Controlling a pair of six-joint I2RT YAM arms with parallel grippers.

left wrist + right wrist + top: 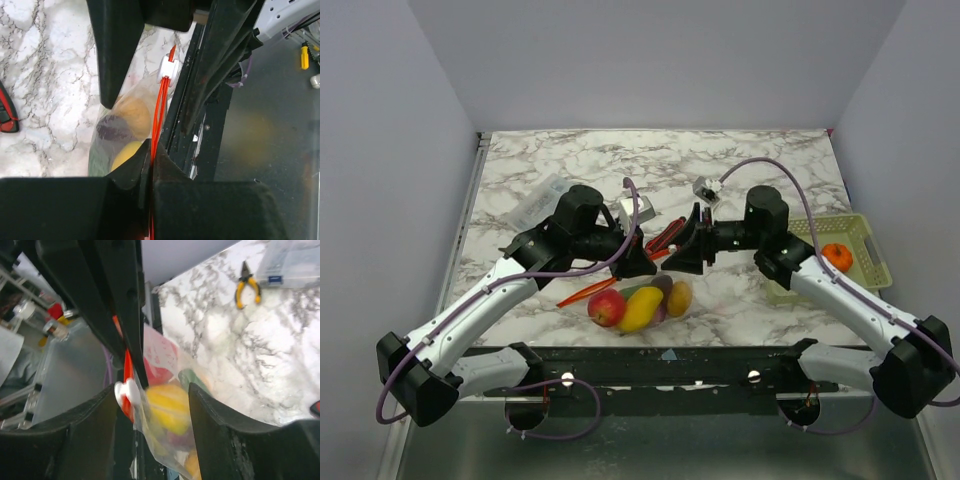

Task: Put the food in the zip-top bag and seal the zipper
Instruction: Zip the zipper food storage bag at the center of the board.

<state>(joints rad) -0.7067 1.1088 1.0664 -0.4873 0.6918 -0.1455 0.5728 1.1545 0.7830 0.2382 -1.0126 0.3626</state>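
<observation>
My left pincer [151,156] is clamped tight on the thin orange-red plastic zipper strip [159,107] of the clear floppy zip-top bag [107,127] — the strip runs from my pads up to a small white slider [168,67]. My right pincer [152,397] has its fingers parted and grips nothing — the slider and the bag's upper part sit between them. The bag is at the near edge of the white marble-patterned table [570,170], with small glossy toy food [638,303] in red, yellow, purple and green inside it. One orange toy fruit [836,256] lies well apart in the pale green slotted basket [865,232].
</observation>
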